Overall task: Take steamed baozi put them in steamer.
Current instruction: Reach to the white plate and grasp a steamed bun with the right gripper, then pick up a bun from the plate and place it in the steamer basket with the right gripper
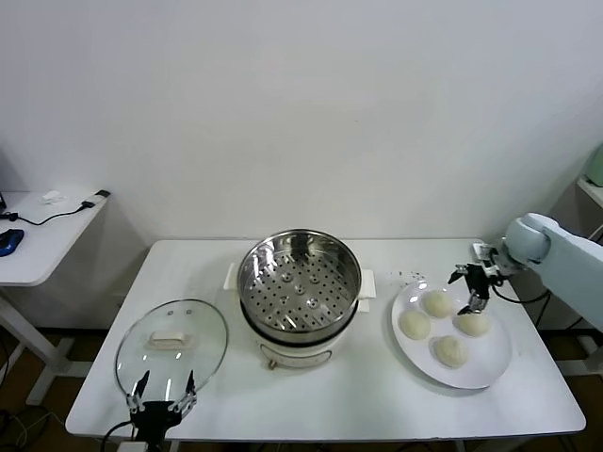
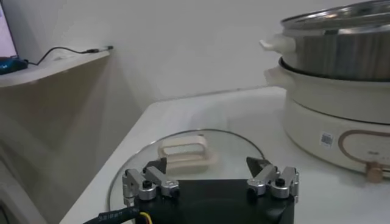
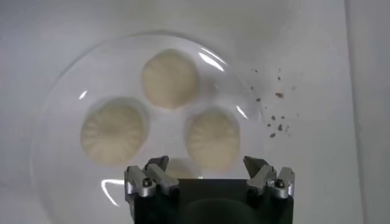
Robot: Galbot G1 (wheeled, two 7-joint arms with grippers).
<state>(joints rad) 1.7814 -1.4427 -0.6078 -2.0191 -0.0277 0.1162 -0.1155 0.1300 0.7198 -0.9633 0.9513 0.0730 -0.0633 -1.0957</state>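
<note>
**Right gripper poised over the buns, steamer waiting empty**

At the right of the head view, four small cream-white dough buns sit on a flat white plate. The right gripper hangs above them with its fingers spread wide, holding nothing. The round shiny stainless-steel steamer pot stands at centre frame, nothing on its perforated floor. At lower left, the left gripper waits, also spread apart, by the round glass lid.

The buns lie close together, so I'd worry a descending finger dents a neighbour, or the soft dough gets squashed by too firm a squeeze.
</note>
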